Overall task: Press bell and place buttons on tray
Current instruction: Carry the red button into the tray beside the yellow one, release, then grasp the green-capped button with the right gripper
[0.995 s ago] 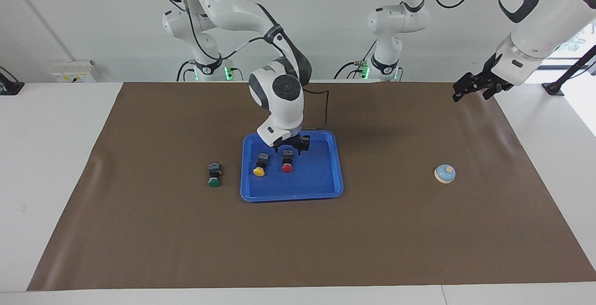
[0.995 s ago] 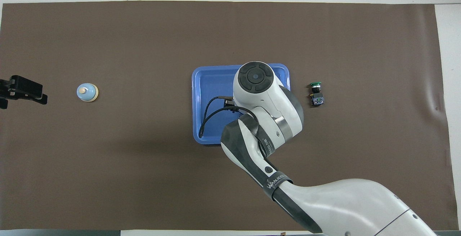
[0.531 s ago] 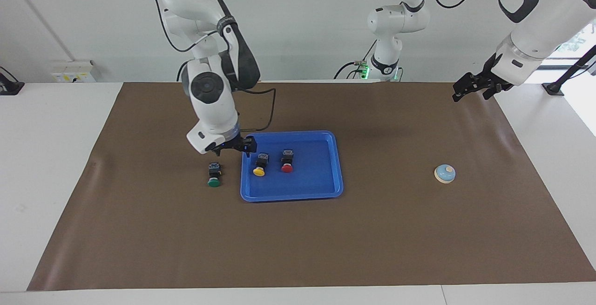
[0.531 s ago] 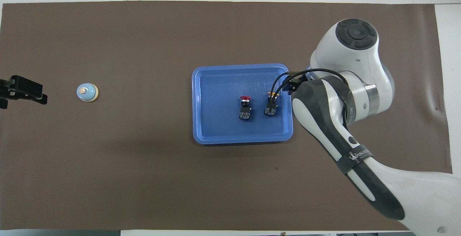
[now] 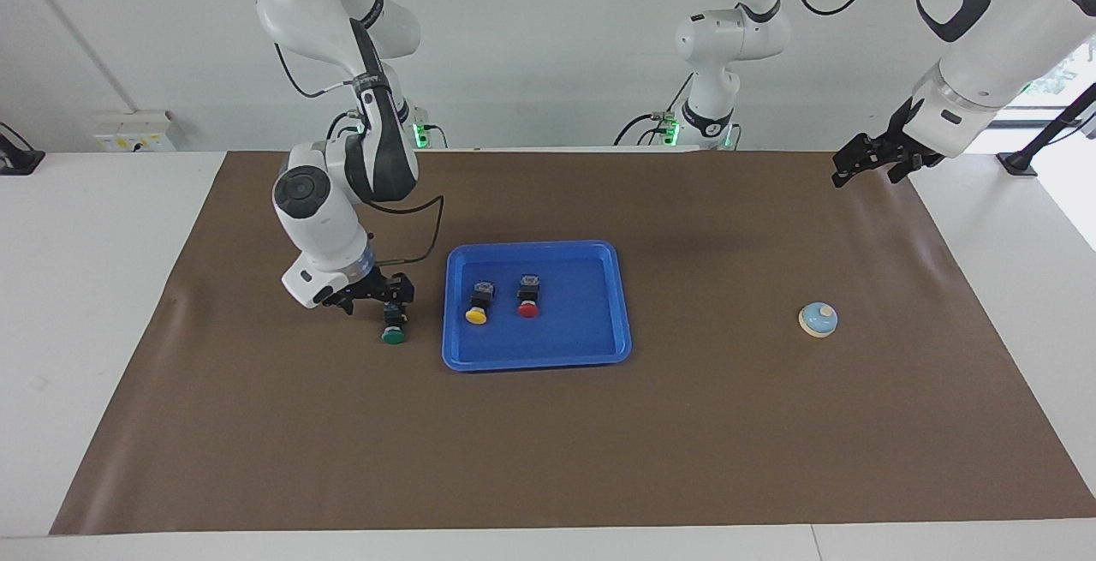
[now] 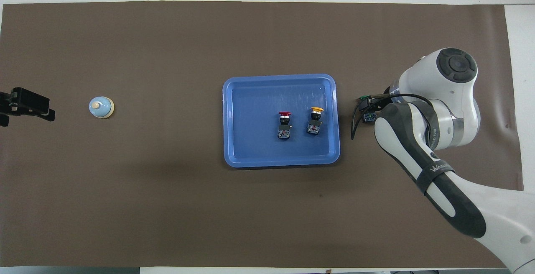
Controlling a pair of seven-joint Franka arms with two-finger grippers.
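Right gripper (image 5: 374, 294): jaws spread wide, holding nothing, low over the green button (image 5: 393, 326) beside the tray's edge toward the right arm's end; likely lining up a grasp.
Tray (image 5: 599, 347): mid-mat; holds the yellow button (image 5: 478, 304) and red button (image 5: 527, 297), lying side by side.
Bell (image 5: 818, 319): on the mat toward the left arm's end.
Left gripper (image 5: 866, 160): open, empty, waiting high over the middle of that end's edge.
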